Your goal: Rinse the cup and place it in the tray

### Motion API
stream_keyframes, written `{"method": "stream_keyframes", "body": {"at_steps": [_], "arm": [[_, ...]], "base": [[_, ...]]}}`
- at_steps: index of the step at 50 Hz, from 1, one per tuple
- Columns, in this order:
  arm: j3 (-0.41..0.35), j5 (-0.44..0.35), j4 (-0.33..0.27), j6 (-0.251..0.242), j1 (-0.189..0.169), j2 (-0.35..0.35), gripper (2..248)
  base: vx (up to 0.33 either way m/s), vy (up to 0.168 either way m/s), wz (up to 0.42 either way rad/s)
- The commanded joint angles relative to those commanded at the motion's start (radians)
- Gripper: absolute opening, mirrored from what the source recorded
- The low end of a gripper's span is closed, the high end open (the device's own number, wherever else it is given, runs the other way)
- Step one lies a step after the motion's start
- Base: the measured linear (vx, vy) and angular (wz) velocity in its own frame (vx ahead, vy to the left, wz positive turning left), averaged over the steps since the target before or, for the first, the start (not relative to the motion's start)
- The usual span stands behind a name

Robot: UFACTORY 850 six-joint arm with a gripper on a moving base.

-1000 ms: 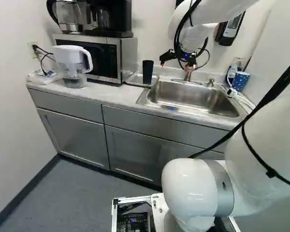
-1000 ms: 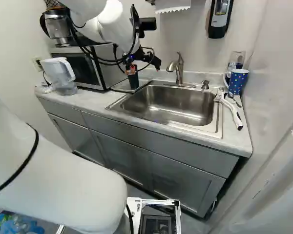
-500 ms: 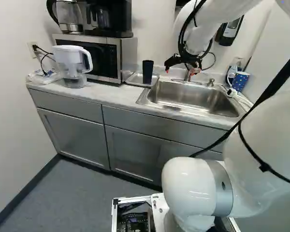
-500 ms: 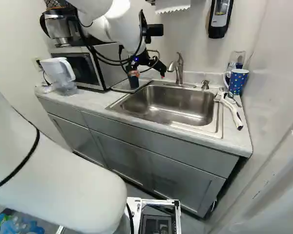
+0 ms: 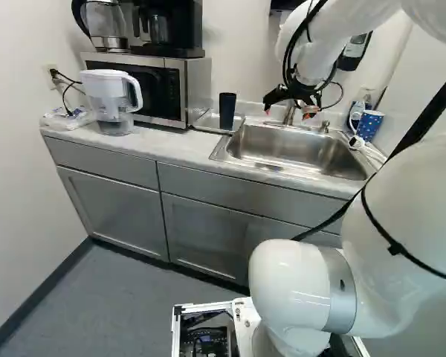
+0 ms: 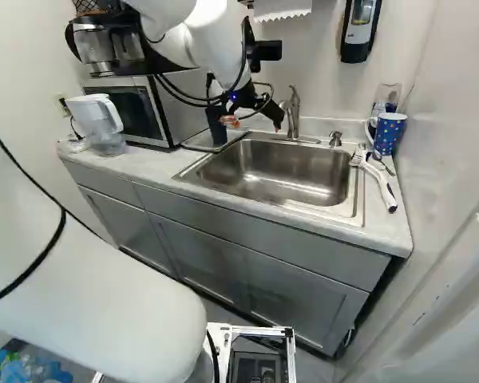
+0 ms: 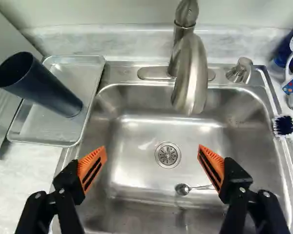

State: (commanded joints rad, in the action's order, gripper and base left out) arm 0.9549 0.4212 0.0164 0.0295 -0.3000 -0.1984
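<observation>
Cup (image 7: 49,90) stands in tray (image 7: 44,126); spoon (image 7: 182,189) shows — wrist view only

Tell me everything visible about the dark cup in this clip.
The cup is tall, round, dark blue-black, handleless, slightly tapered toward its base, and looks like smooth plastic. It stands upright, mouth up, on the metal tray between the microwave and sink. The claw doesn't touch it.
</observation>
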Motion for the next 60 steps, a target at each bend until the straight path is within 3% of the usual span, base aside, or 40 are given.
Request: {"method": "stream_keyframes", "body": {"at_steps": [60], "arm": [[0.001,0.000,0.000,0.000,-0.002,0.001,247]], "base": [[0.000,0.000,0.000]]}}
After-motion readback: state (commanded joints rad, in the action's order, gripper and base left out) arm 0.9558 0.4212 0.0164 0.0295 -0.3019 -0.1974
